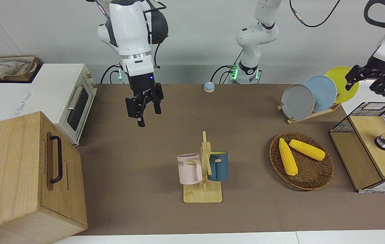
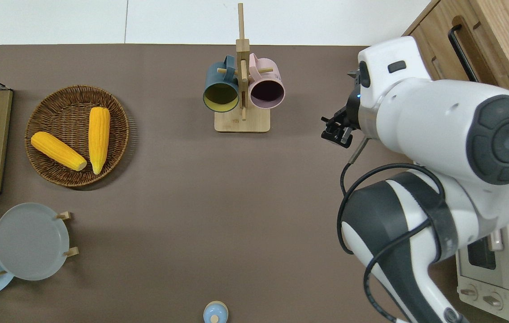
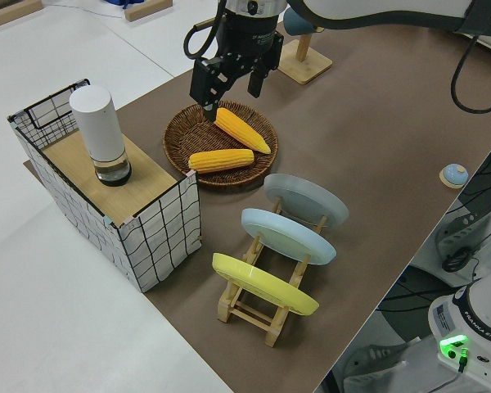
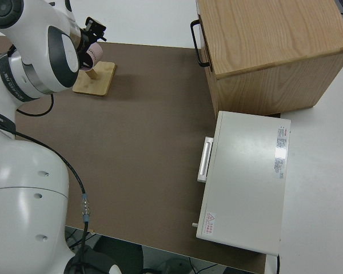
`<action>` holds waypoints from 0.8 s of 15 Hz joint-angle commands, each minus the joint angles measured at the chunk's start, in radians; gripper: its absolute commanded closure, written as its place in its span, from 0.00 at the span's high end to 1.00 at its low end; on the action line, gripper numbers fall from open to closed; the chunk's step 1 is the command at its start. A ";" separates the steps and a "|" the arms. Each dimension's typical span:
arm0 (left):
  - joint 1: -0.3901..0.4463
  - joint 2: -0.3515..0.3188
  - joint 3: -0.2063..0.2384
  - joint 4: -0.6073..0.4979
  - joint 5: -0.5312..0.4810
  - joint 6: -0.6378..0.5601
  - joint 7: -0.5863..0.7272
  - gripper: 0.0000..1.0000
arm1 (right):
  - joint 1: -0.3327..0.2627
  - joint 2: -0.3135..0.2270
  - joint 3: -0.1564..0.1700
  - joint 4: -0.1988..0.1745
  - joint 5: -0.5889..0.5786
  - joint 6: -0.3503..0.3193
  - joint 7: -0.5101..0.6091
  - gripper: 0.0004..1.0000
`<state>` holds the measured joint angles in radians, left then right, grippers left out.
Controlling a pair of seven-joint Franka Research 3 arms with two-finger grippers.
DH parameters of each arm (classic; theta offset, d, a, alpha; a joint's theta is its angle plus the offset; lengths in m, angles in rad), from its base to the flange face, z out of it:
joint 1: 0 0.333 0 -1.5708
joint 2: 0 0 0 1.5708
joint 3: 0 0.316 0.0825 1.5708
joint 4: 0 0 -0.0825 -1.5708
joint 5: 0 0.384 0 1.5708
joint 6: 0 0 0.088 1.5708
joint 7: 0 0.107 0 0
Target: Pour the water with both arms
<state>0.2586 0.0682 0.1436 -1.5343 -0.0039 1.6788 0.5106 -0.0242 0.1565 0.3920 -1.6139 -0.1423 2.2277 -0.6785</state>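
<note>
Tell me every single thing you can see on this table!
Mugs: 2, pink mug and blue mug, hanging on the wooden mug rack.
Corn cobs: 2, yellow, in the brown wicker basket.
Plates: 3, grey plate, blue plate, yellow plate, standing in the plate rack.
Wire crate: 1, wooden top, left arm's end; a white cylinder stands on it.
Bell: 1, blue, nearest the robots.
Oven: 1, white, right arm's end.
Cabinet: 1, wooden, beside the oven.
Right gripper: black, fingers open, over bare mat beside the mug rack.
Left gripper: black, fingers open, raised at the left arm's end.
</note>
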 commanded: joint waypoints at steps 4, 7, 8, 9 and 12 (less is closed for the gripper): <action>0.126 0.054 -0.007 0.033 -0.044 0.077 0.176 1.00 | 0.052 0.086 0.002 0.003 -0.055 0.099 0.029 0.97; 0.160 0.076 -0.009 0.028 -0.112 0.183 0.207 1.00 | 0.055 0.126 0.004 0.014 -0.115 0.128 0.077 0.97; 0.166 0.081 -0.010 0.023 -0.137 0.221 0.218 1.00 | 0.055 0.139 0.004 0.014 -0.143 0.145 0.097 0.97; 0.171 0.082 -0.010 0.011 -0.184 0.283 0.221 1.00 | 0.072 0.159 0.004 0.017 -0.160 0.147 0.129 0.97; 0.172 0.091 -0.010 -0.047 -0.289 0.447 0.223 1.00 | 0.090 0.208 0.004 0.064 -0.204 0.145 0.186 0.97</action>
<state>0.4153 0.1546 0.1435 -1.5323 -0.2034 1.9995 0.7098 0.0561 0.3145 0.3921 -1.5993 -0.2914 2.3650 -0.5570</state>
